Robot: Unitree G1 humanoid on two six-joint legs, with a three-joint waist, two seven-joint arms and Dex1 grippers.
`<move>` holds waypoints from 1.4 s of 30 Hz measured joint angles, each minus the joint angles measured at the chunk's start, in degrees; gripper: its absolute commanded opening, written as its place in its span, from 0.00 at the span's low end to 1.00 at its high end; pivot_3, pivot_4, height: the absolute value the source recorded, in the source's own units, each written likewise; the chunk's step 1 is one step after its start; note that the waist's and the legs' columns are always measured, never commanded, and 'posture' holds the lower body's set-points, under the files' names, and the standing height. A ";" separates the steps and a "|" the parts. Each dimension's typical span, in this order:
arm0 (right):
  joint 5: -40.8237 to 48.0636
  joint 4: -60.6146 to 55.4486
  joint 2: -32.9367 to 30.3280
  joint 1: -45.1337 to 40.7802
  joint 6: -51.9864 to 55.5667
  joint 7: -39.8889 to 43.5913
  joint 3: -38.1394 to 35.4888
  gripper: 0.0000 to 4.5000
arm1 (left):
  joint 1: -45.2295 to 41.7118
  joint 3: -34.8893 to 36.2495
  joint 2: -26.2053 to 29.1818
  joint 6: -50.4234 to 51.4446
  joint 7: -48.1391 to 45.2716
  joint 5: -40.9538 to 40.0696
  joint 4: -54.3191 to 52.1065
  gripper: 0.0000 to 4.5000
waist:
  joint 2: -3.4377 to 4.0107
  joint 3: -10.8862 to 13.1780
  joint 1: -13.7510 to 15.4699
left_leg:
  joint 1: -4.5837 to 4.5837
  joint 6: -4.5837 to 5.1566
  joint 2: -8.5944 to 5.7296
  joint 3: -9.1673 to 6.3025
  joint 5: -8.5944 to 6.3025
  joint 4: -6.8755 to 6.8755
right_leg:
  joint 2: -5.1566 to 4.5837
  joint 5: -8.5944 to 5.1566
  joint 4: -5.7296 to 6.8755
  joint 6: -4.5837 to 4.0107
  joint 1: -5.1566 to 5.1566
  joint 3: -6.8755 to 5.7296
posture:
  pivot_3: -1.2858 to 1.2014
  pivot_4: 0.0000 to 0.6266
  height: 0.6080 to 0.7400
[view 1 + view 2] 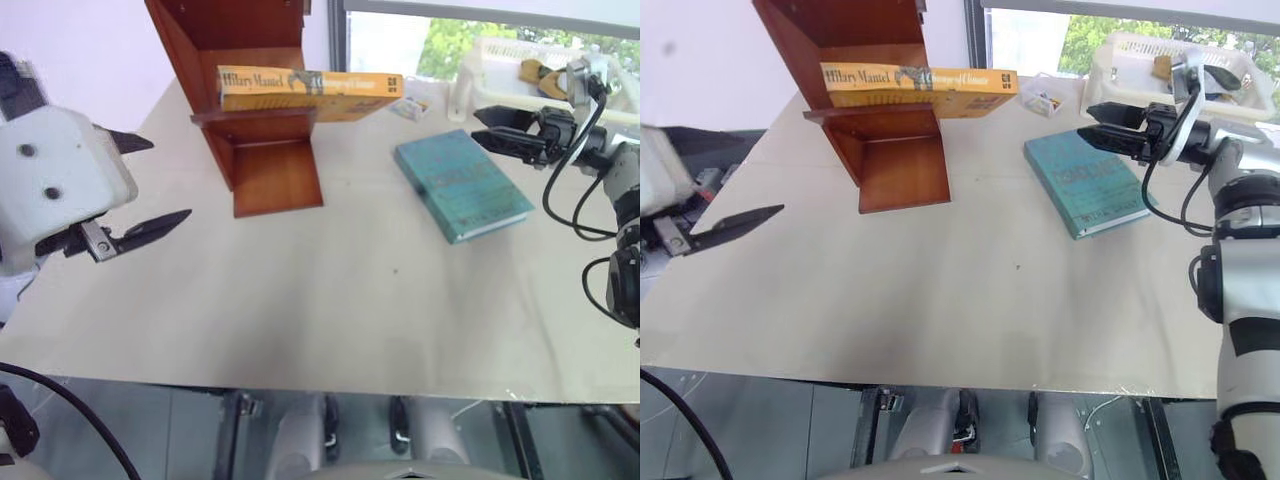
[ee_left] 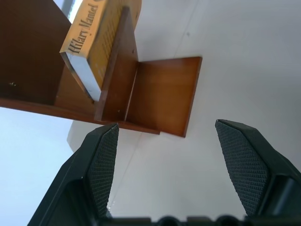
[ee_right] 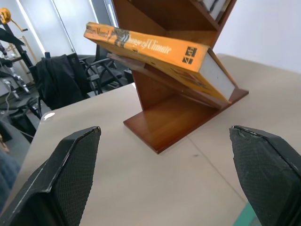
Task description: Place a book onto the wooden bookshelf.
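Thick orange-yellow paperback book [image 1: 308,88] lying flat on reddish-brown wooden bookshelf [image 1: 262,150] board, overhanging its edge; left claw [image 1: 135,185] and right claw [image 1: 1102,127] both spread, empty, above bare table [image 1: 320,300].

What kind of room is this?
Probably an office or lab workspace: a plain table beside a window, black office chairs behind, and a small wooden bookshelf set out on the tabletop.

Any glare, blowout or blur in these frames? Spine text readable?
Left eye view: window behind the table is blown out, the left claw looks soft. Left wrist view: pale sheen on the table. Right wrist view: the book spine lettering is readable, background hazy.
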 measured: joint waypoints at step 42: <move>-21.17 0.91 19.03 0.24 -22.28 -49.98 -10.65 1.00 | 31.97 -0.08 -30.87 -18.85 64.82 -55.04 1.08 0.81 | -0.38 -0.03 -0.35 | 0.56 -0.86 -0.02 -0.85 0.19 -0.47 | -0.05 0.06 0.00 -0.49 0.69 -0.60 | 0.52 0.24 0.79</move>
